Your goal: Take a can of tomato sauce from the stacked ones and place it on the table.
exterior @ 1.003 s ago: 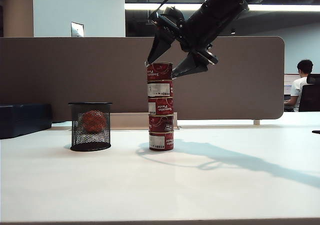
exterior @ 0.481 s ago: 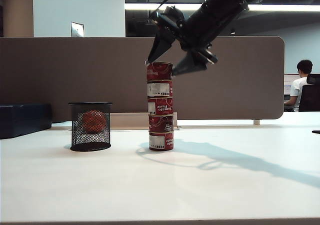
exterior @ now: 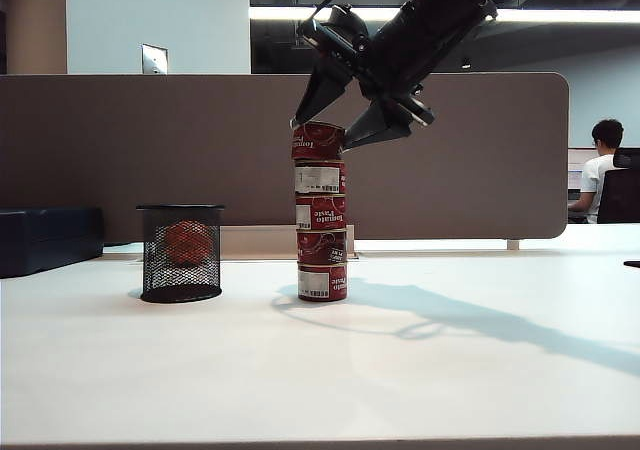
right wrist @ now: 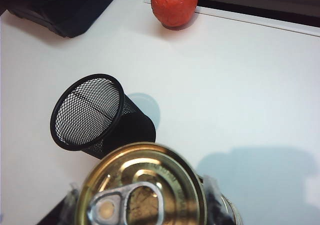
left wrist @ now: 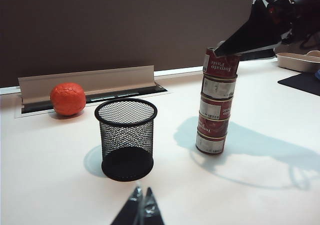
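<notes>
While the right gripper [exterior: 335, 130] seemingly pinches the can of tomato sauce [exterior: 318, 141], only its wrist view shows the lid.

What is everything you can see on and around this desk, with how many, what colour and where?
tomato paste cans: five, red labels, one stack mid-table
top can: one of the five, red, tilted on the stack
mesh cup: one, black, left of the stack
ball: one, orange-red, behind the cup, by the cable tray
box: one, dark, far left edge
table: one, white
partition: one, grey-brown, behind the table
person: one, white shirt, seated far right
right pincer: black, fingers either side of the top can
left pincer: black, shut, low, near the cup
</notes>
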Controlling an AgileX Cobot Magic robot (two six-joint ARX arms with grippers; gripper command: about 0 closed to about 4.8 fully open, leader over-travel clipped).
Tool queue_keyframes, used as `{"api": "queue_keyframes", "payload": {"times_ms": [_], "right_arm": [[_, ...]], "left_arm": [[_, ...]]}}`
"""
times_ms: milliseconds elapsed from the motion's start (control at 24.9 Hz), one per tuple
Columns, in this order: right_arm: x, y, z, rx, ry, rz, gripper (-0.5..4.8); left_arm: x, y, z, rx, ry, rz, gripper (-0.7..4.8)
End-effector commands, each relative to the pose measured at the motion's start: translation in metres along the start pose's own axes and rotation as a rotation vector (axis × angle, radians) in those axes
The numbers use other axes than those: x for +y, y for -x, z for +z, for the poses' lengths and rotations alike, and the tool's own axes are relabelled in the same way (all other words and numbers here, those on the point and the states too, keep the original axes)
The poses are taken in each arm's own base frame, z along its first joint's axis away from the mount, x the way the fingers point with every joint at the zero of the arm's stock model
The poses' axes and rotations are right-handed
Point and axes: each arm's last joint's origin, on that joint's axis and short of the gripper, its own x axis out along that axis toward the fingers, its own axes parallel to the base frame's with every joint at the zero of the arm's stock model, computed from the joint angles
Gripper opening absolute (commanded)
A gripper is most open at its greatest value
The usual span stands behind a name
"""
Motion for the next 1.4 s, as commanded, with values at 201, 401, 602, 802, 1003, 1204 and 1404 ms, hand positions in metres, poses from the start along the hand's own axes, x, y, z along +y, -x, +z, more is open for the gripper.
{"api": "queue_keyframes", "payload": {"times_ms": [201,401,602,802,1003,1204,1404], "right_arm": [[0.002,0.001,0.001,-0.007,0.007,0.005,2.59],[0.005,0.004,0.01,-0.037,0.025,0.008,2.59],[0.009,0.008,0.021,-0.069,0.054,0.014,2.1],[0.011,0.011,0.027,-0.081,0.059,0.015,2.09],[0.006,0.018,0.03,-0.076,0.053,-0.009,2.09],[0.004,0.031,0.033,-0.079,0.067,-0.052,2.1],[-0.006,0.057,0.041,-0.108,0.062,-0.117,2.1]], "left_arm": [[0.0,0.0,0.002,-0.008,-0.008,-0.003,-0.05],[0.0,0.0,0.002,-0.009,-0.008,-0.001,-0.06],[0.0,0.0,0.002,-0.009,-0.008,0.0,-0.06],[0.0,0.0,0.002,-0.009,-0.008,0.0,-0.06],[0.0,0.0,0.002,-0.009,-0.008,0.0,-0.06],[0.0,0.0,0.002,-0.009,-0.008,0.001,-0.06],[0.0,0.0,0.002,-0.009,-0.009,0.002,-0.06]]}}
